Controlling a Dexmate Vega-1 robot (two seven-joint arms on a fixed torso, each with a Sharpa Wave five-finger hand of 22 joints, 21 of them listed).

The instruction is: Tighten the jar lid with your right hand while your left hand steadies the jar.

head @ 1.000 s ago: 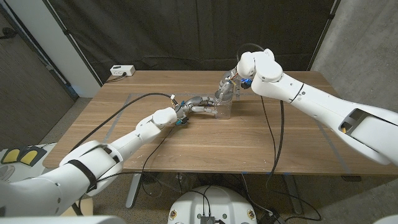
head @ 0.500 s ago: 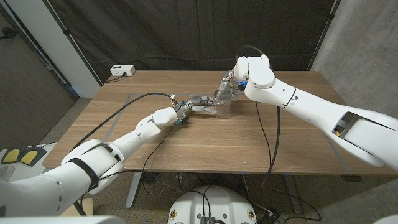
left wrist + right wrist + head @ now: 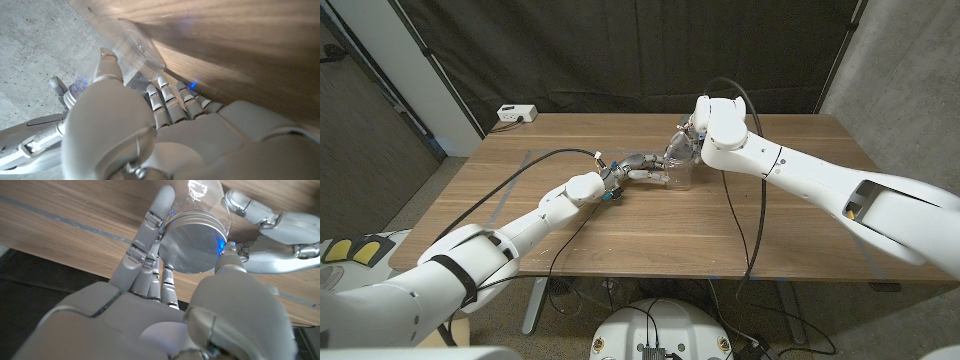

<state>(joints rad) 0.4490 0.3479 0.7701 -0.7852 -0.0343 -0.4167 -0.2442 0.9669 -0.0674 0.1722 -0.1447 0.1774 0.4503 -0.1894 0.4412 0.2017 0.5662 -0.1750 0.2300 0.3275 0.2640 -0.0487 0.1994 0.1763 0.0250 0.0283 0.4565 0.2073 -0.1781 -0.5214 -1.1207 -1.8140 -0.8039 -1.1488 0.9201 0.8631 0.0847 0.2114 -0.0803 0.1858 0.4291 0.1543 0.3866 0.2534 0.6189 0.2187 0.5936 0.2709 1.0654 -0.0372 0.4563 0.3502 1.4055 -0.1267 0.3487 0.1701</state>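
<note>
Head view puts the jar [image 3: 677, 172] mid-table, toward the far edge; left hand [image 3: 642, 167] grasps its glass side, bracing it against turning; right hand [image 3: 165, 275] clasps the lid [image 3: 192, 242] from above, fingers spread round the rim for twisting.

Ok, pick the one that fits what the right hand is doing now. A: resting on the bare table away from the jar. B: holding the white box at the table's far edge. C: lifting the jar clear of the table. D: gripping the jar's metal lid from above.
D: in the right wrist view the right hand has its fingers around the metal lid of the jar, while the left hand holds the glass.
</note>
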